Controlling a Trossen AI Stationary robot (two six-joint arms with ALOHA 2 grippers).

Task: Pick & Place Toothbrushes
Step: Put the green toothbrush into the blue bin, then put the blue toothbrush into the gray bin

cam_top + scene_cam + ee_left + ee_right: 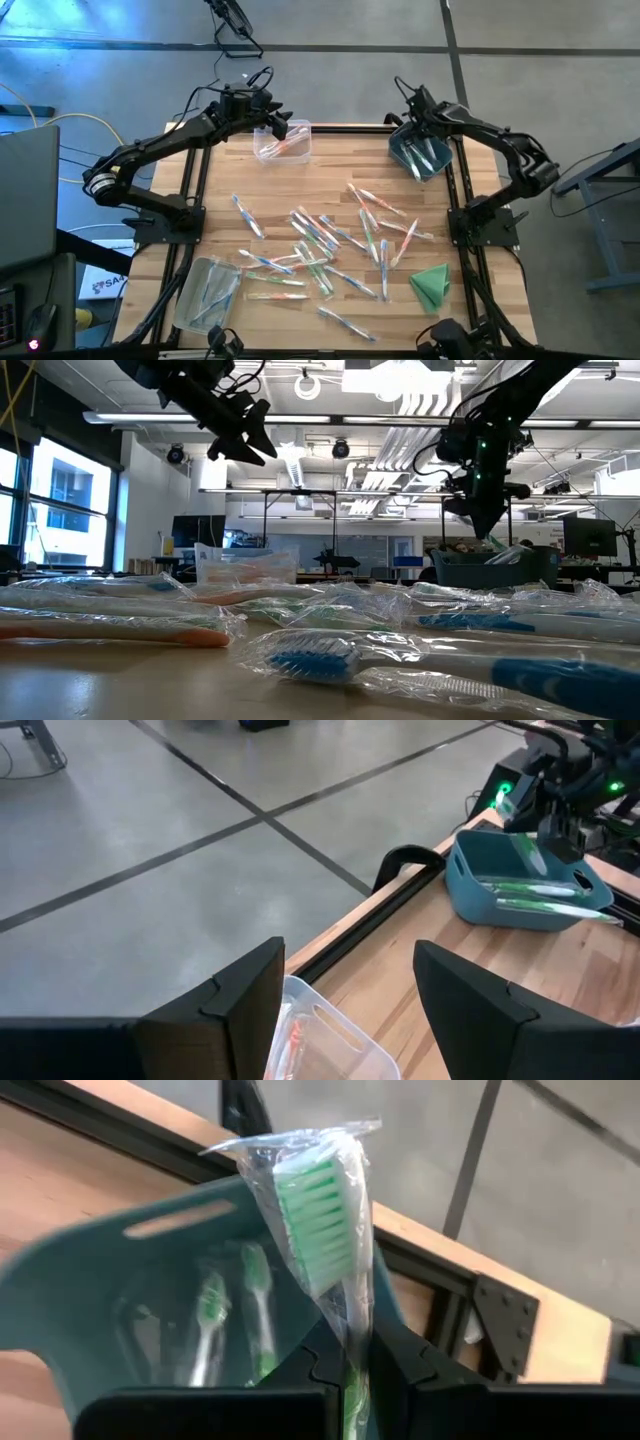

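Right gripper (350,1380) is clamped on a green-bristled toothbrush in clear plastic wrap (325,1220), holding it above the teal plastic bin (90,1280) at the far right corner of the wooden worktop (340,165); two more green toothbrushes lie inside that bin. Left gripper (345,995) hangs with its jaws spread wide and empty over the clear plastic bin (283,141) at the far left, which contains orange-accented brushes. Remaining wrapped toothbrushes (330,245) lie scattered across the worktop centre, near a folded green cloth (431,284).
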